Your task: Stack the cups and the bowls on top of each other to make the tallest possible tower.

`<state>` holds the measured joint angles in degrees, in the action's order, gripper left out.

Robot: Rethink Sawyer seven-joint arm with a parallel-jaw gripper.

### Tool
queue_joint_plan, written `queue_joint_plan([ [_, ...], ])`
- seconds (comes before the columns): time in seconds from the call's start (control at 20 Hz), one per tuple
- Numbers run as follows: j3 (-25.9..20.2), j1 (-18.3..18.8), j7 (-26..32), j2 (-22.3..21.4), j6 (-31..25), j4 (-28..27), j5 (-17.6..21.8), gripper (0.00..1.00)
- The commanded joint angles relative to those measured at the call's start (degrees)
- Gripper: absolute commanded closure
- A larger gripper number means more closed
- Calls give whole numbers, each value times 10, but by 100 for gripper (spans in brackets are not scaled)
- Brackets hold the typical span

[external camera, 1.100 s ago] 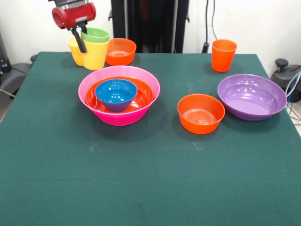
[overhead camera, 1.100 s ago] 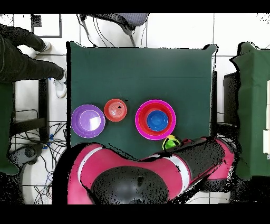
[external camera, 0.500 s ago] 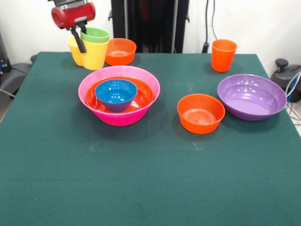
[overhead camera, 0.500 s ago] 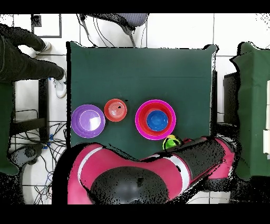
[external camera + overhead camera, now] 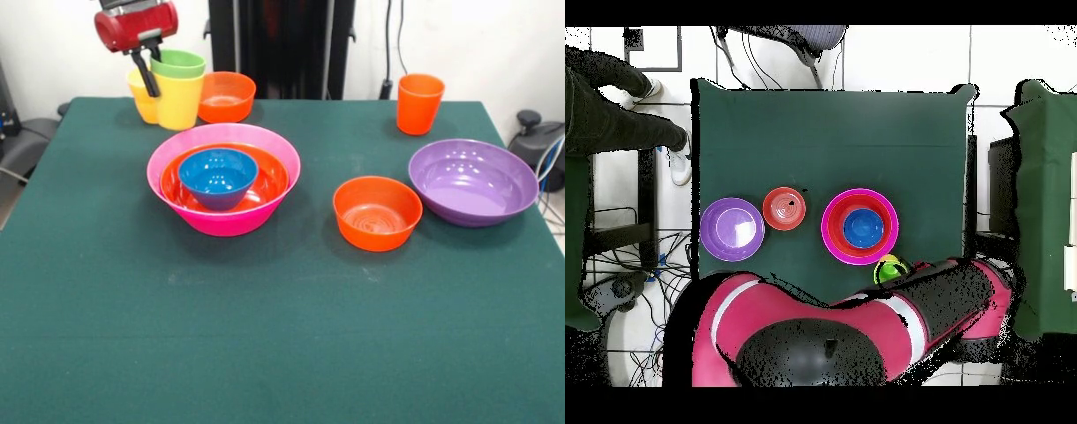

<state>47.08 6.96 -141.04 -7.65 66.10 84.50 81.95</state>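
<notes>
The tower (image 5: 223, 179) so far is the pink bowl (image 5: 221, 219) holding an orange bowl (image 5: 265, 187) and the blue bowl (image 5: 218, 175), at ten o'clock of table centre. My gripper (image 5: 147, 72) is clamped on the yellow cup (image 5: 180, 102) with the green cup (image 5: 179, 64) nested inside — up at eleven o'clock. I'd lift the pair straight and level, then lower them dead centre into the blue bowl — any tilt risks slipping the thin rim.

A matt, felt-like green cloth (image 5: 265, 353) is seen covering the table, faintly scuffed in places. Glossy smooth plastic is shown by the pink bowl (image 5: 225, 221), the blue bowl (image 5: 218, 177) and the purple bowl (image 5: 472, 181), with bright highlights caught on each. The small orange bowl (image 5: 377, 212) looks slightly translucent. A softer sheen is noted on the yellow cup (image 5: 179, 102). The arm's red shell (image 5: 137, 26) appears polished.
</notes>
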Motion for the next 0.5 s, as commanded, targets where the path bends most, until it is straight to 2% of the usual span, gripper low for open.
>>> queue_joint_plan([
  [0.05,-86,8,-153,-9,17,-56,34,100],
  [0.5,-89,11,-168,-23,24,-54,43,100],
])
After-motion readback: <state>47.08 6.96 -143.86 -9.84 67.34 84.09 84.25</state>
